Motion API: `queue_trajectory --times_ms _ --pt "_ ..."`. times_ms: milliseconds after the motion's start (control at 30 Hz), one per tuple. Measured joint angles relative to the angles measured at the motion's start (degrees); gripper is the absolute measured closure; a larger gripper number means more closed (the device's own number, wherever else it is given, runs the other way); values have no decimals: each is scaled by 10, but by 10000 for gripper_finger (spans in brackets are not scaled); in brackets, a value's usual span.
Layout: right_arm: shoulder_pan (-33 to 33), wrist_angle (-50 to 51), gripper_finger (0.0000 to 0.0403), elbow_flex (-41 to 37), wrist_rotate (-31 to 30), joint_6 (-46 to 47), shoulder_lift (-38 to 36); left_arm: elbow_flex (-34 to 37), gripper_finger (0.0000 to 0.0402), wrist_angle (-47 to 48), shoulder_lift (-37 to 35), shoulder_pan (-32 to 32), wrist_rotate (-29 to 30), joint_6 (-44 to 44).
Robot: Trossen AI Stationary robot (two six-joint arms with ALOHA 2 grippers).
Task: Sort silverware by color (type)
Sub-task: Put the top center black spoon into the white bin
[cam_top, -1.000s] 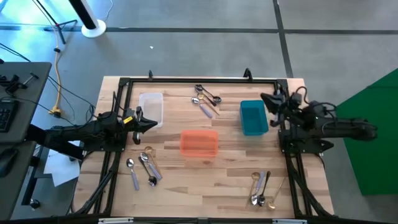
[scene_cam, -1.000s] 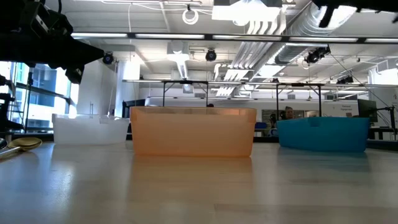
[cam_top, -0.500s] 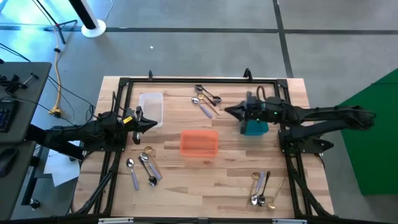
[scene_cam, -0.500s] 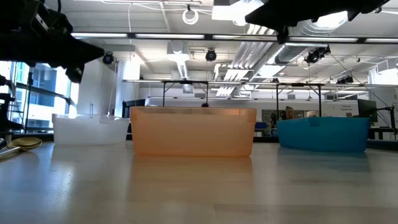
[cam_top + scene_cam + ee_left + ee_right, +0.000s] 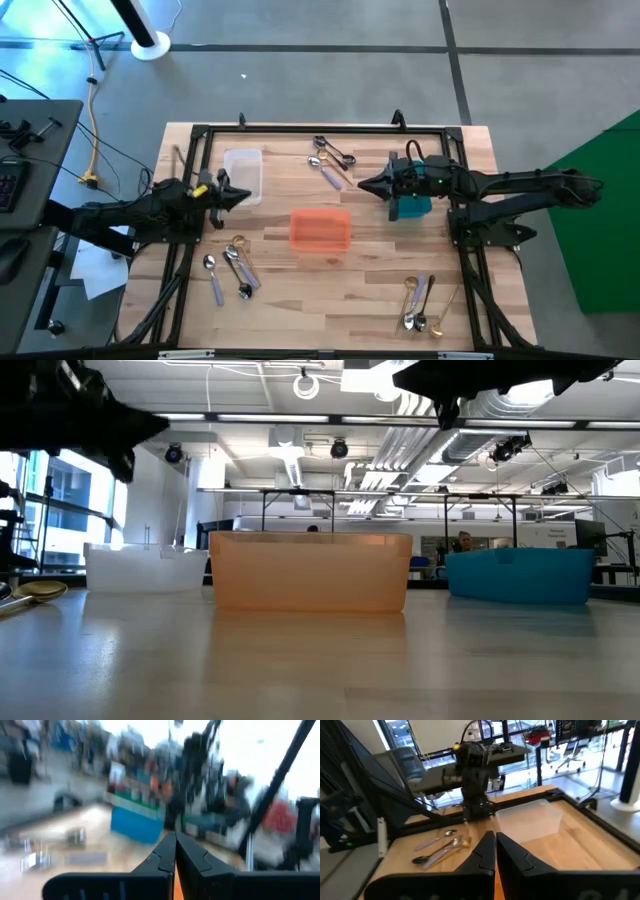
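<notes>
The table (image 5: 370,260) carries 3 bins. The left bin (image 5: 243,175) sits near the far-left corner, the middle bin (image 5: 320,229) at the centre, and the right bin (image 5: 408,203) to the right, partly under the right gripper (image 5: 362,184). The left gripper (image 5: 247,195) hangs just beside the left bin. Between the left and right bins, near the far edge, lie the far spoons (image 5: 331,160). The left spoons (image 5: 231,267) lie in front of the left bin. The right spoons (image 5: 419,303) lie near the front-right edge.

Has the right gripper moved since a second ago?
Yes. In the high view the right gripper has swung from the table's right edge, past the teal bin, toward the table's middle.
</notes>
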State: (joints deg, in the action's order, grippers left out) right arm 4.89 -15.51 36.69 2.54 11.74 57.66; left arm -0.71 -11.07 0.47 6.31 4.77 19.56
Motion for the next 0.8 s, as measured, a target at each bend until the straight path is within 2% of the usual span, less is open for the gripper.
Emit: queue_trajectory --times_ms 67,133,267,600,667,800 --pt "0 -1 402 0 1 6 0 0 401 -85 7 0 53 9" --pt "0 -6 402 0 1 14 0 -7 401 -149 20 0 75 6" --pt "0 -33 402 0 -5 17 0 -63 401 -158 82 0 89 21" --pt "0 -98 402 0 -6 46 0 -256 401 -146 368 1 48 -19" --pt "0 -97 402 0 -10 61 1 -291 401 -136 411 1 45 -39" --pt "0 -125 402 0 -14 60 16 -338 401 -98 465 2 -4 -109"
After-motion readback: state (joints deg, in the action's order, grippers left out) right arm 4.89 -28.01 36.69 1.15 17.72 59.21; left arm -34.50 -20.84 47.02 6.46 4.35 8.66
